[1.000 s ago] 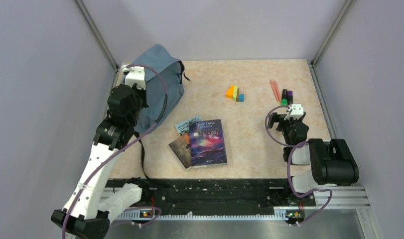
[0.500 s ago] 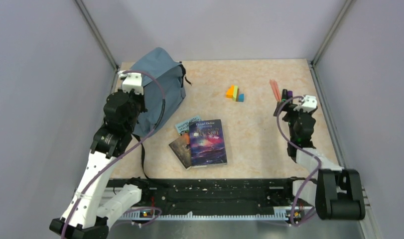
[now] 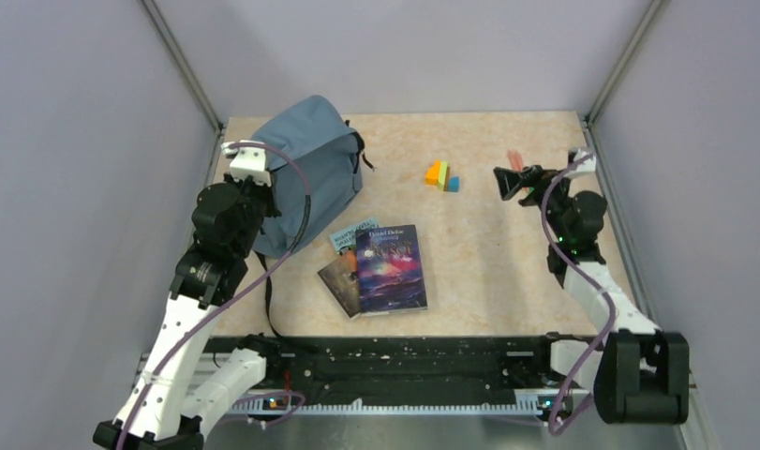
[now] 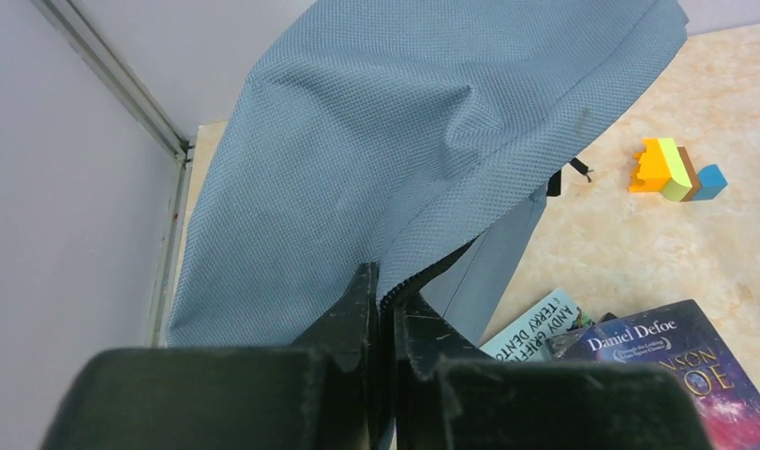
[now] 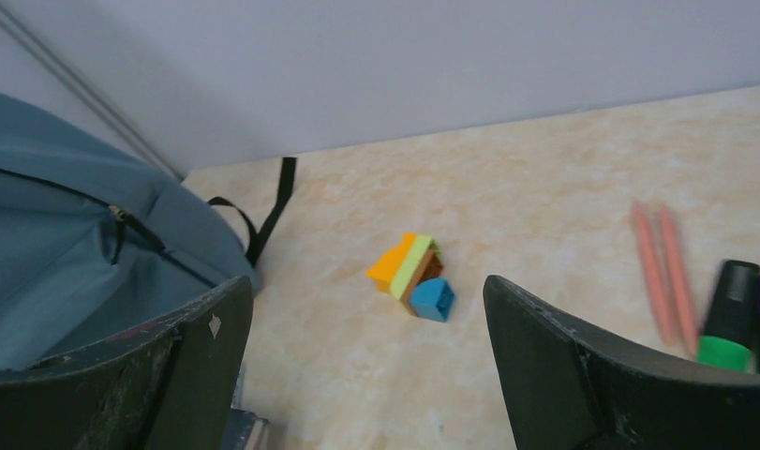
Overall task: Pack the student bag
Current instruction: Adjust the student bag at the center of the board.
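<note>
While tight, left hand (image 4: 383, 281) on bag (image 4: 376, 141)

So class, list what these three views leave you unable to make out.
1. Inside of the student bag: no view looks into it. Only outer fabric shows, pinched by the left end effector.
2. Lower books: in the top view, largely covered by the Defoe book.
3. Markers: in the right wrist view, cut off by the frame edge and a finger. In the top view, behind the open right end effector.
</note>
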